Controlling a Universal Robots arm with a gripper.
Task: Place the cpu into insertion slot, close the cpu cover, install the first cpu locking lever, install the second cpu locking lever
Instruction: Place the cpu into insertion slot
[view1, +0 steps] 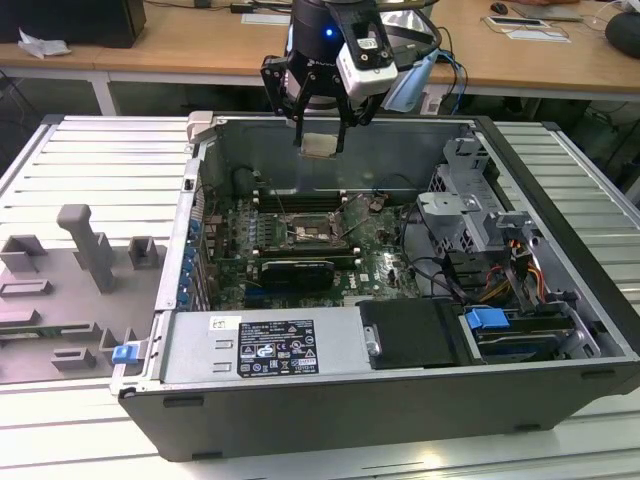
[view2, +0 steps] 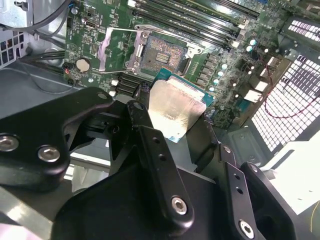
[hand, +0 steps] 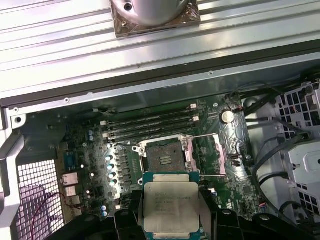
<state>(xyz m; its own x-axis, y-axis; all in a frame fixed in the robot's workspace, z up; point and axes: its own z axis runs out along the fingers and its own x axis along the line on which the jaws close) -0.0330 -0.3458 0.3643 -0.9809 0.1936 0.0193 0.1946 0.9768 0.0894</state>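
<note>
Item: cpu (view1: 319, 146), clamped by two opposite edges in the claw (view1: 320, 140), above the open computer case (view1: 300, 415) on the ribbed counter (view1: 100, 160), well apart from the insertion slot (view1: 305, 232). We note the slot bare, with the cpu cover (hand: 221, 152) folded open beside it, memory slots (hand: 150, 125) alongside, and nothing between chip and slot. The chip is square, with no long axis; its silvery face is toward the first wrist camera.

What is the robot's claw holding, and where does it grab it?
The gripper holds the cpu, pinched by two opposite edges, one finger on each side.
</note>
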